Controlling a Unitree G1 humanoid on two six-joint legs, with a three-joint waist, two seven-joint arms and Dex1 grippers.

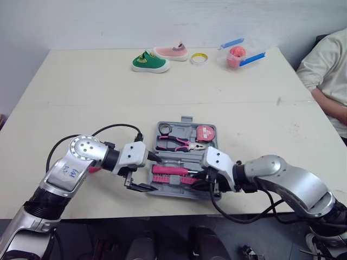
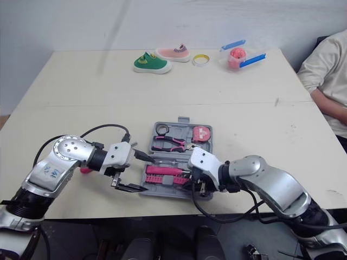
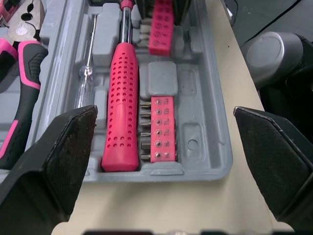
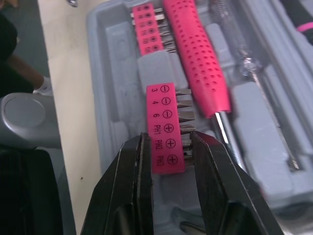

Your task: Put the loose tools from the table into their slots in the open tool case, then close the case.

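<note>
A cream table is carrying the open grey tool case close to its near edge. The right gripper is pinching a pink bit holder between its narrowly parted fingers at the case's near right part, just beside the pink screwdriver. Whether the holder is seated I cannot tell. The left gripper is gaping wide, holding nothing, at the case's near left end, where a second bit holder is lying slotted. Pliers are lying in the far row. A green shoe is sitting far back.
</note>
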